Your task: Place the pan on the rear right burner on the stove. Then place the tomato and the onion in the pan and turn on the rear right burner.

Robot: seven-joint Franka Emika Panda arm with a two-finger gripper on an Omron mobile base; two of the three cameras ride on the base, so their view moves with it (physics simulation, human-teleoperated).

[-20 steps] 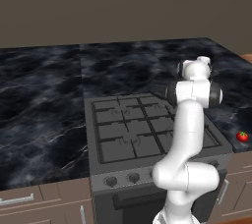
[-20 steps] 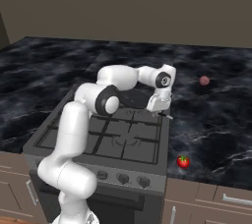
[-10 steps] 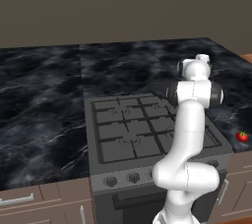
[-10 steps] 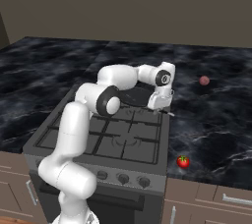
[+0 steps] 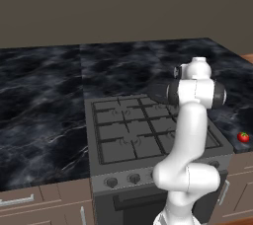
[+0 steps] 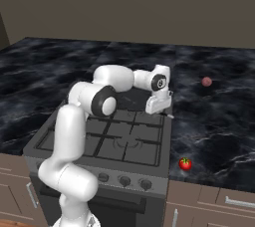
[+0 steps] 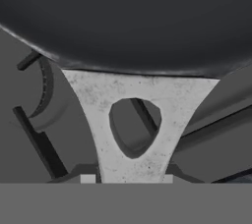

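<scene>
The pan (image 7: 133,16) fills the top of the hand view as a dark round body, and its silvery handle (image 7: 133,95), which has a hole in it, runs down to my gripper (image 7: 128,179). The gripper is shut on that handle. From the right base view my gripper (image 6: 160,107) is over the rear right corner of the stove (image 6: 124,144), with the pan (image 6: 130,102) dark beside it. I cannot tell whether the pan rests on the grate. The tomato (image 6: 185,164) lies on the counter right of the stove's front. The onion (image 6: 206,81) lies farther back on the right.
Black grates cover the stove top (image 5: 126,130), and round knobs (image 5: 133,178) line its front. Dark marble counter (image 5: 39,100) spreads left, right and behind. The tomato (image 5: 242,137) sits near the counter's right front edge. My white arm crosses the stove's right half.
Almost nothing differs: my hand stays over the stove's rear right with the pan handle in its grip, shifted only slightly. Tomato and onion lie where they were.
</scene>
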